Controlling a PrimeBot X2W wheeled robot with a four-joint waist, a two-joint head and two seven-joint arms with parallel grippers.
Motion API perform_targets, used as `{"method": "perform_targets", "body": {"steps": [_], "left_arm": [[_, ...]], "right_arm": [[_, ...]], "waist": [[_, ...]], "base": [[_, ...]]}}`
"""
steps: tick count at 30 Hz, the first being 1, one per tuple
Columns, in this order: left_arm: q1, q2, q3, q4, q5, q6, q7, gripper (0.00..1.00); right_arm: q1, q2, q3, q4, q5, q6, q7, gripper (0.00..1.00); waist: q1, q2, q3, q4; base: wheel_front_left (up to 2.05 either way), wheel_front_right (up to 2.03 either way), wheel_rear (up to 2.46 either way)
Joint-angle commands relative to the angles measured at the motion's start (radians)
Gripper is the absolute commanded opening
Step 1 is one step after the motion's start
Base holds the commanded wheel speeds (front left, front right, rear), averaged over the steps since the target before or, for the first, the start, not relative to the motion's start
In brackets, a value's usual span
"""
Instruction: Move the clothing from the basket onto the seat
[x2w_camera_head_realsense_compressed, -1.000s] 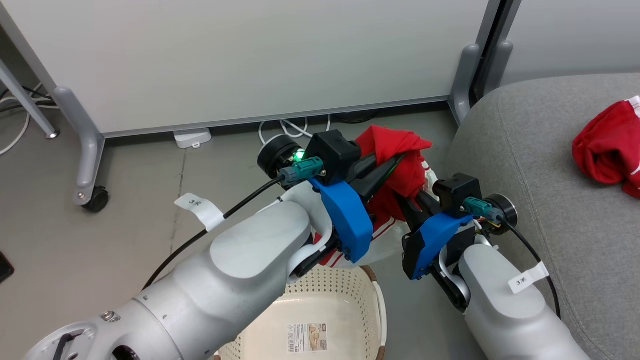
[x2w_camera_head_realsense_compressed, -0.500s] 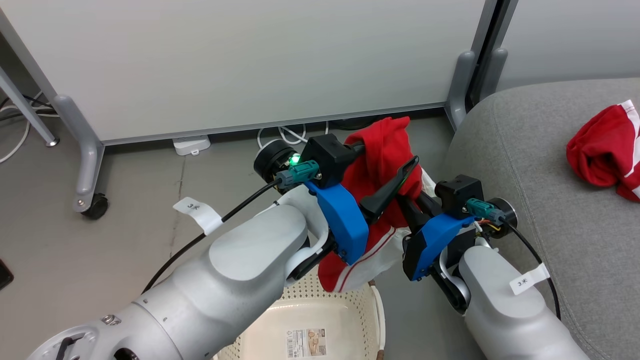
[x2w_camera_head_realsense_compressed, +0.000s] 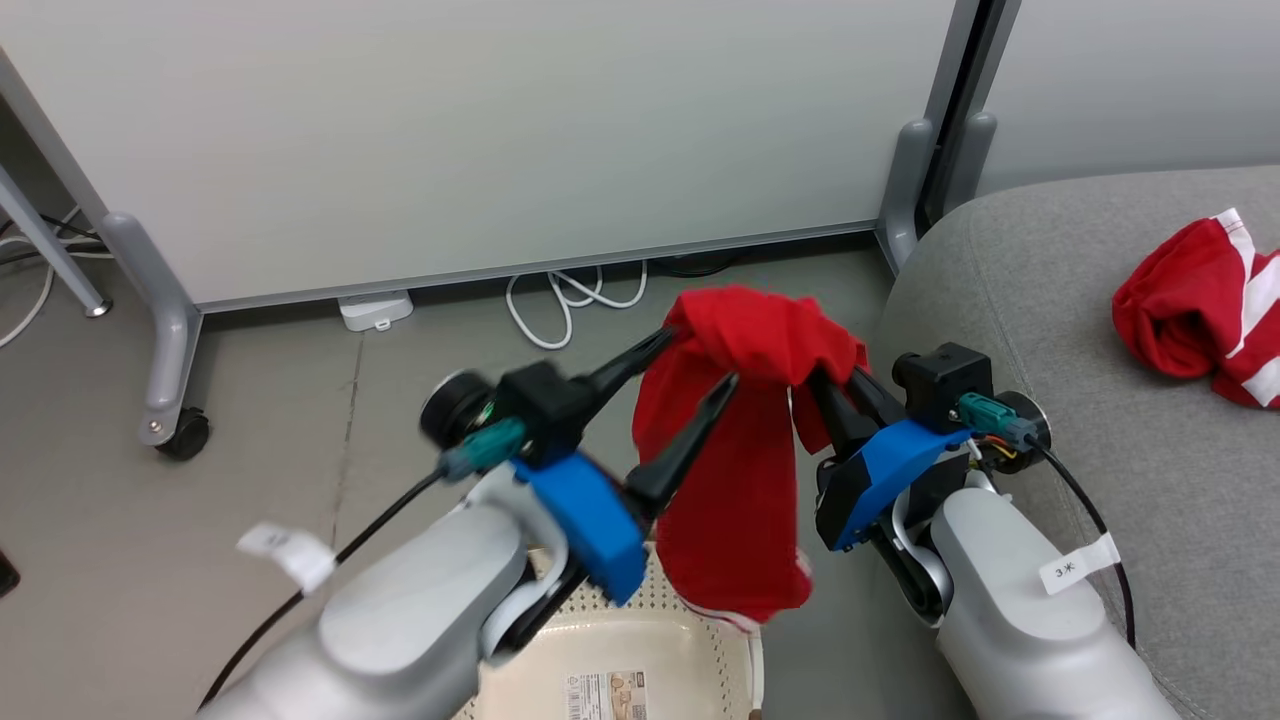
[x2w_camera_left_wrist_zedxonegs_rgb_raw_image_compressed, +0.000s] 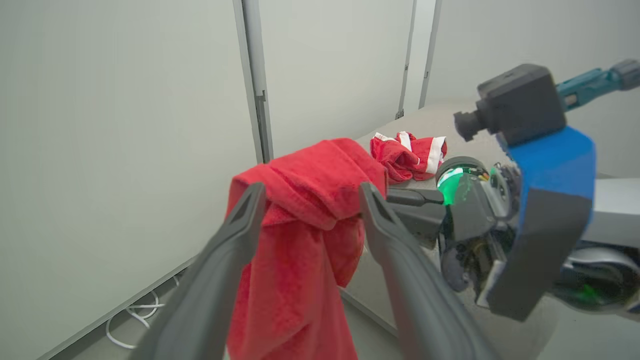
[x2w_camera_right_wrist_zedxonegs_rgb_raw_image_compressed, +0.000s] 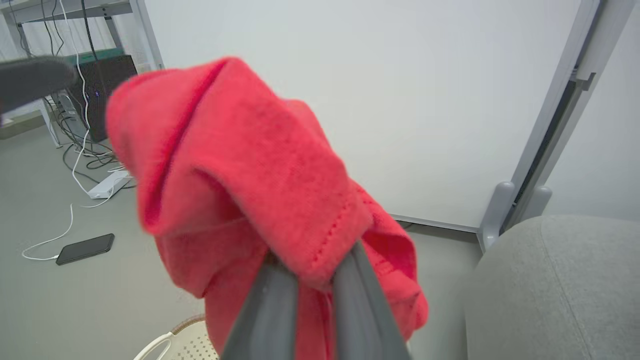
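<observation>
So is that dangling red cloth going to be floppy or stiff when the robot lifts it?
Probably floppy: the red garment hangs limp from the right gripper, folded over itself. It is likely light too, since one small pinch holds all of it. It could snag on the open left gripper, which straddles its top.

We list: hanging garment (x2w_camera_head_realsense_compressed: 735, 480), bright red with white trim; second garment (x2w_camera_head_realsense_compressed: 1190, 320), red with white stripes; seat (x2w_camera_head_realsense_compressed: 1040, 270), grey; basket (x2w_camera_head_realsense_compressed: 690, 640), cream-white, perforated; left gripper (x2w_camera_head_realsense_compressed: 697, 358) and right gripper (x2w_camera_head_realsense_compressed: 815, 378), dark fingers, blue housings.

Left hand (x2w_camera_head_realsense_compressed: 700, 358) blurred; basket (x2w_camera_head_realsense_compressed: 680, 630) cropped
</observation>
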Motion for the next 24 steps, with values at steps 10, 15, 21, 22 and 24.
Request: {"method": "perform_targets", "body": {"steps": [10, 15, 21, 22, 24], "left_arm": [[0.389, 0.116, 0.345, -0.278, 0.202, 0.074, -0.003, 1.0], [0.539, 0.09, 0.504, -0.327, 0.291, 0.063, -0.003, 1.0], [0.6, 0.055, 0.593, -0.314, 0.352, 0.023, -0.003, 1.0], [0.606, 0.048, 0.606, -0.308, 0.361, 0.017, -0.003, 1.0], [0.613, 0.038, 0.626, -0.299, 0.381, 0.003, -0.003, 1.0]], "right_arm": [[0.058, -0.001, -0.014, -0.079, -0.003, 0.0, -0.006, 0.0], [0.077, -0.001, -0.016, -0.105, -0.001, 0.0, -0.006, 0.0], [0.09, -0.001, -0.029, -0.121, -0.006, 0.0, -0.006, 0.0], [0.091, -0.001, -0.029, -0.124, -0.005, 0.0, -0.006, 0.0], [0.093, -0.001, -0.025, -0.134, 0.001, 0.0, -0.006, 0.0]], "waist": [[0.0, 0.0, -0.002, -0.042], [0.0, 0.0, 0.004, -0.062], [0.0, 0.0, 0.007, -0.08], [0.0, 0.0, 0.009, -0.085], [0.0, 0.0, 0.015, -0.099]], "base": [[0.0, 0.0, 0.0], [0.0, 0.0, 0.0], [0.0, 0.0, 0.0], [0.0, 0.0, 0.0], [0.0, 0.0, 0.0]]}}
